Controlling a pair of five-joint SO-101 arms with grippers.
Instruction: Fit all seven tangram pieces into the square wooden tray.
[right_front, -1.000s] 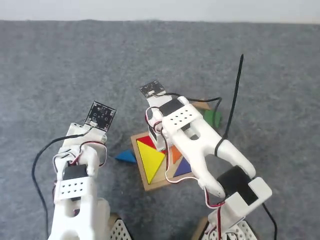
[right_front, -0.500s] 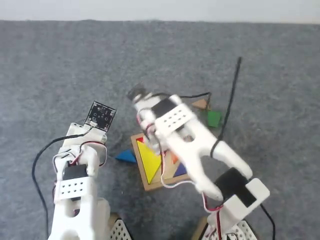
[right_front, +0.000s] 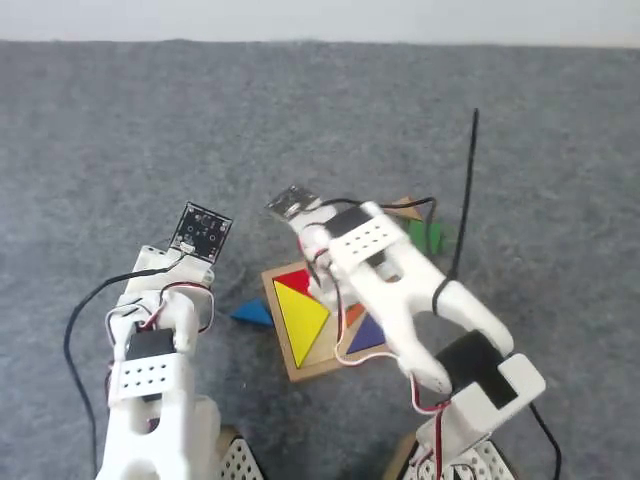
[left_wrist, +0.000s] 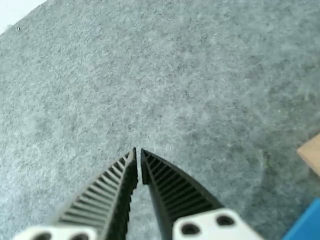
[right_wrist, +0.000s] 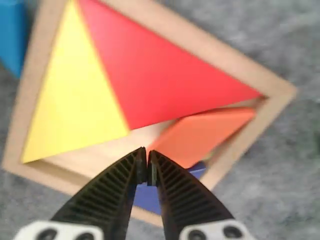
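Now the right hand (right_wrist: 146, 161) hangs over the square wooden tray (right_front: 279, 325). Its toothed jaws are pressed together with nothing between them. The tips sit above the strip of bare wood between the yellow triangle (right_front: 300, 310) and the orange piece (right_wrist: 200, 132). Whether they touch the wood cannot be told.

The tray lies on the grey tabletop (right_front: 150, 130) between the two arms, turned a little askew. Inside it, the yellow triangle fills the side nearer the left arm. The red triangle (right_wrist: 155, 85) meets it along one edge. The orange piece lies against the red one near a corner, and the dark blue piece (right_wrist: 150, 195) shows partly behind the right hand's fingers.

Outside the tray, a light blue triangle (right_front: 252, 314) rests on the tabletop just beside the rim, on the left arm's side. A green piece (right_front: 427, 236) and a tan piece (right_front: 405, 209) lie close together beyond the tray's far corner, partly hidden by the right arm.

The left hand (left_wrist: 138, 157) is clenched and empty, over bare tabletop, apart from the tray.
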